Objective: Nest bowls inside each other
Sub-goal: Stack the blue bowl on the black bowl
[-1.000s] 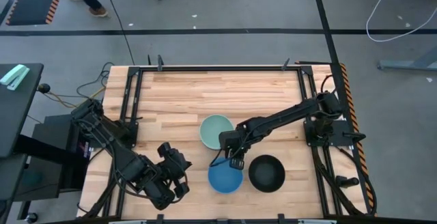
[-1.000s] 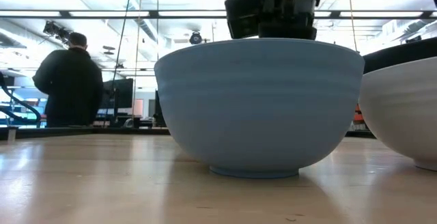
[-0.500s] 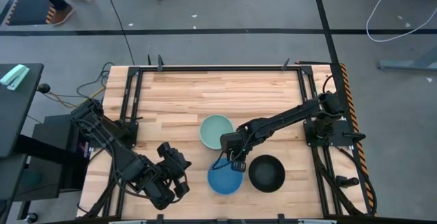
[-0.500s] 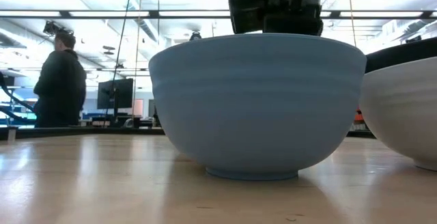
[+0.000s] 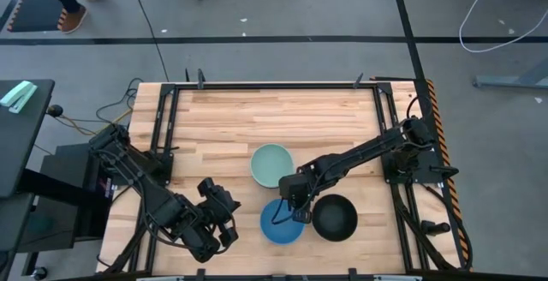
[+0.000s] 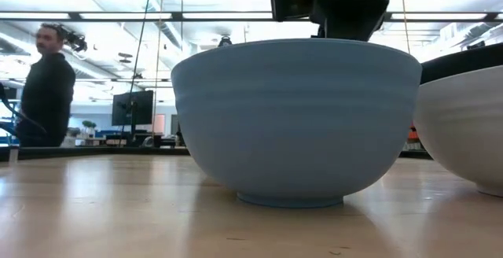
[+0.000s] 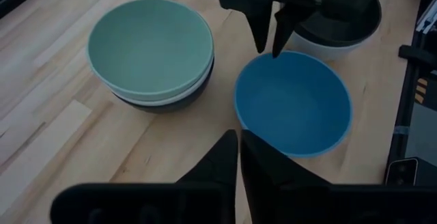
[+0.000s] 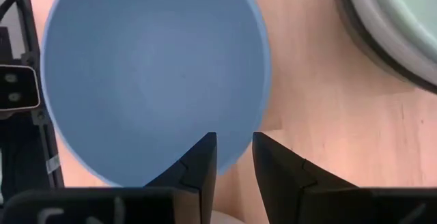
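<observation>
The blue bowl (image 5: pixel 281 222) stands on its foot near the table's near edge, and it also shows in the low view (image 6: pixel 295 116) and the left wrist view (image 7: pixel 293 104). My right gripper (image 5: pixel 297 214) is above its far right rim, slightly open. One finger is over the inside and one over the outside of the rim (image 8: pixel 254 125), touching nothing. The mint green bowl (image 7: pixel 150 46) sits nested in a white bowl and a black bowl. Another black bowl (image 5: pixel 334 217) sits in a white bowl (image 6: pixel 464 132). My left gripper (image 7: pixel 239 142) is shut and empty at the near left.
The mint stack (image 5: pixel 271 164) stands just beyond the blue bowl and the black-in-white pair just to its right, all close together. Bare wooden tabletop (image 5: pixel 257 114) lies beyond them. A person (image 6: pixel 47 85) walks in the room behind the table.
My right gripper has moved slightly toward the table's near edge, staying above the blue bowl's far rim. The blue bowl has slid a little toward the near edge and now stands still. My left arm has kept still.
</observation>
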